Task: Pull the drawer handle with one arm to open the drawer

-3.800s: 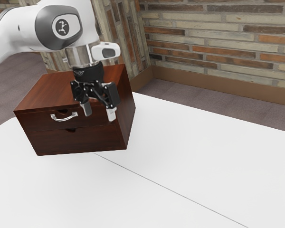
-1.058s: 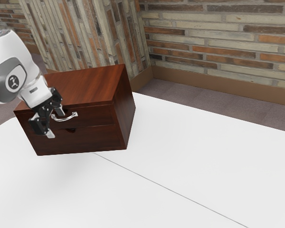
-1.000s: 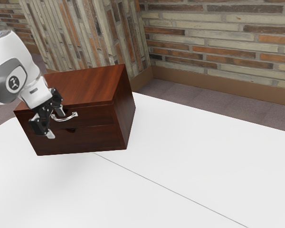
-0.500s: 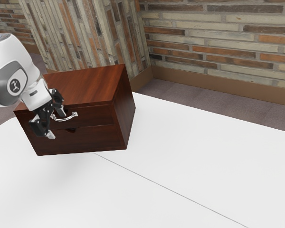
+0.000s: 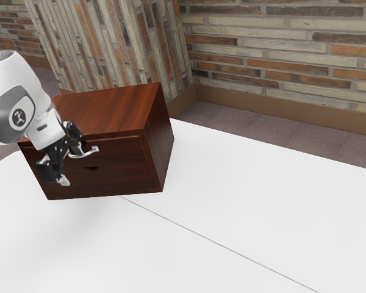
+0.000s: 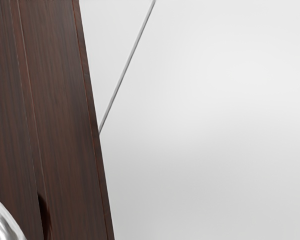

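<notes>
- The gripper (image 5: 67, 160) sits at the end of the drawer handle (image 5: 88, 150) on the wooden cabinet's (image 5: 122, 110) front.
- Whether it grasps the drawer handle cannot be told.
- The wooden cabinet stands on the white table (image 5: 232, 201).

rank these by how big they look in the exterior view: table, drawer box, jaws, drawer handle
1. table, by far the largest
2. drawer box
3. jaws, clearly smaller than the box
4. drawer handle, smallest, though the jaws cover one end of it, so part is hidden
</notes>
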Available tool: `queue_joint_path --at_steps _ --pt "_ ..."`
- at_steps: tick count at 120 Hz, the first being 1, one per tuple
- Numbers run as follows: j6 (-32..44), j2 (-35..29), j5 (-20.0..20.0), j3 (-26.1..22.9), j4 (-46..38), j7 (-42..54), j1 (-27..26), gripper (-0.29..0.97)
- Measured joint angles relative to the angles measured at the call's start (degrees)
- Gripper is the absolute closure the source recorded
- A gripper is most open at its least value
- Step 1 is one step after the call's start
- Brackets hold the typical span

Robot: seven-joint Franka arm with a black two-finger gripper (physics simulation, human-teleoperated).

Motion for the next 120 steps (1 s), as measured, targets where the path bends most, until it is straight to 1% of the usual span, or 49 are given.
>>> queue_joint_path --at_steps 34,53,83,99,120 --pt "0.05 -2.67 -0.19 -0.02 -2.8 -0.02 -0.06 0.01" --pt "0.03 -5.61 -0.47 -0.01 -5.3 -0.12 -0.1 0.04" --pt "-0.01 -7.92 -1.24 0.04 -7.89 -0.32 -0.1 0.0" --pt "0.03 -9.65 -1.73 0.06 -9.43 -0.4 -0.11 0.02" --pt "0.19 -11.96 -2.39 0.06 -11.95 -0.5 -0.1 0.0"
